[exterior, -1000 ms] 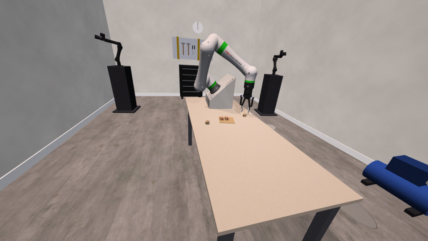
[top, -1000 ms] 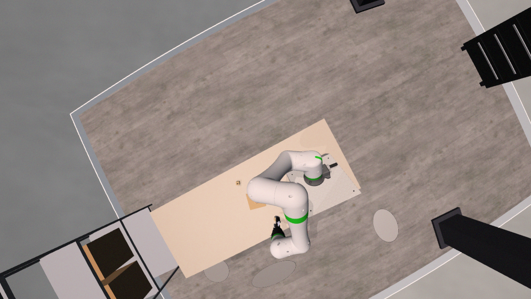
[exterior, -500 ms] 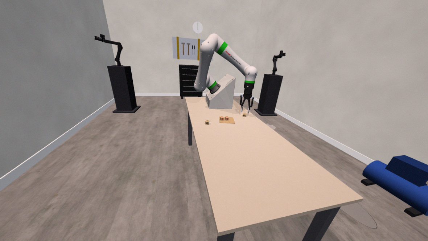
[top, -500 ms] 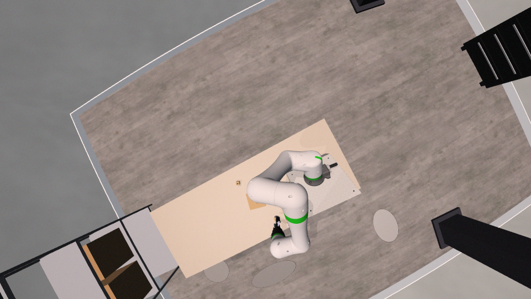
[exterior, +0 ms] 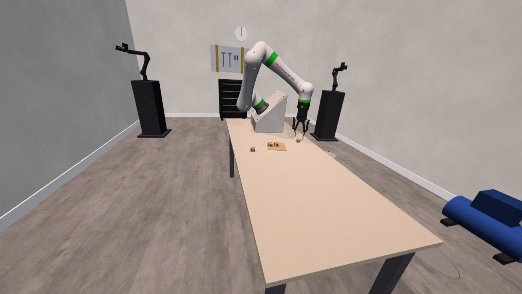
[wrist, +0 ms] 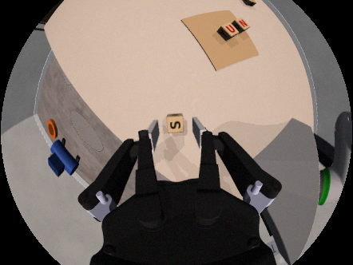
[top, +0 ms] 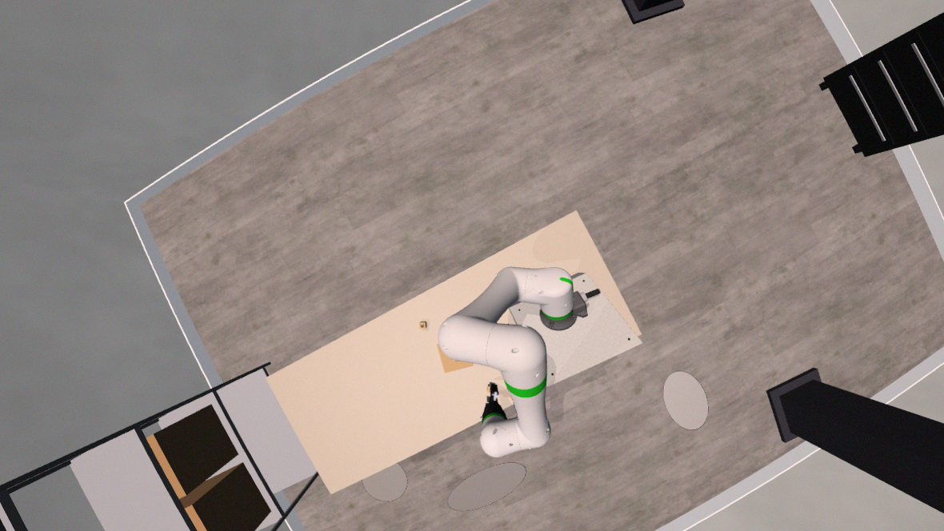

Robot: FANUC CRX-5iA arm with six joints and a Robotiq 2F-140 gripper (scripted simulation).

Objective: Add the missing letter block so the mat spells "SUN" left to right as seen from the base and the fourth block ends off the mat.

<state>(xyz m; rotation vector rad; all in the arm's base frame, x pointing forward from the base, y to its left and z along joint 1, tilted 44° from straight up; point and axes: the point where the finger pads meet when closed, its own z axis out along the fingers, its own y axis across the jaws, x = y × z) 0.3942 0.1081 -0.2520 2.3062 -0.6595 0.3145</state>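
Fingers parted astride tan S block (wrist: pixel 176 123), black letter up

Arm (exterior: pixel 251 73) rises from base, elbow high, forearm sloping down; wrist vertical. Hand (wrist: pixel 176 132) points straight down, fingers partly spread, nothing between them, low over worktop.

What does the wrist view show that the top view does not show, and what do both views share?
Only the wrist view shows the letters: the S block on the bare table just ahead of the open gripper, not yet gripped, and the U block and N block side by side on the mat. Only the top view shows the arm hiding most of the mat and those blocks. Both show the fourth block off the mat, its letter unreadable.
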